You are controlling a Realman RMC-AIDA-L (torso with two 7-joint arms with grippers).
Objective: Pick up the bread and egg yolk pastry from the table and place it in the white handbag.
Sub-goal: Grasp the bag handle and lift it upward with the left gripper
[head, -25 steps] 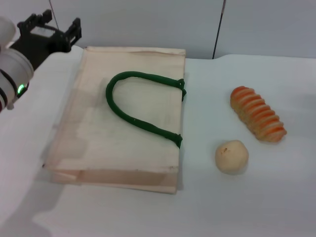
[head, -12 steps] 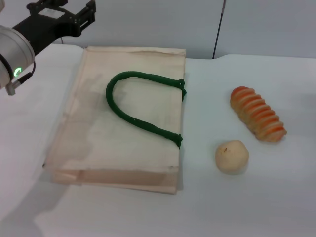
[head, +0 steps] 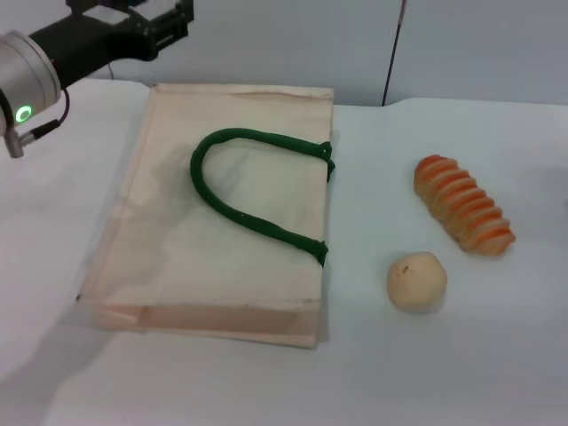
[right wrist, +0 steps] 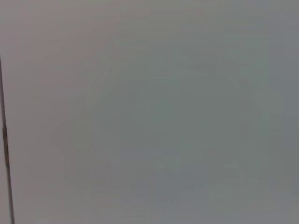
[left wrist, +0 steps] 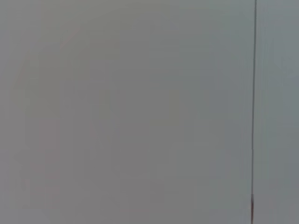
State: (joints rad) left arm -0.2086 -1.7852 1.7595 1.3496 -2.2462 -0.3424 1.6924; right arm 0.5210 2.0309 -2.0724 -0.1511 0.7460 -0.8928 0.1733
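Soft, even overhead light, faint shadows beside the white handbag (head: 222,222); both wrist views blank featureless grey.

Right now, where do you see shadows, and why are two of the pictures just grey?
Head view: soft shadows lie beside the white handbag and under the egg yolk pastry and bread. Left wrist and right wrist views: both show only a plain grey wall with a thin seam.

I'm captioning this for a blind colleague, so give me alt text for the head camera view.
A white handbag with a green loop handle lies flat on a white table. To its right, apart from it, sit the ridged orange bread and, nearer the camera, the round pale egg yolk pastry. The left end effector hovers above the bag's far left corner.
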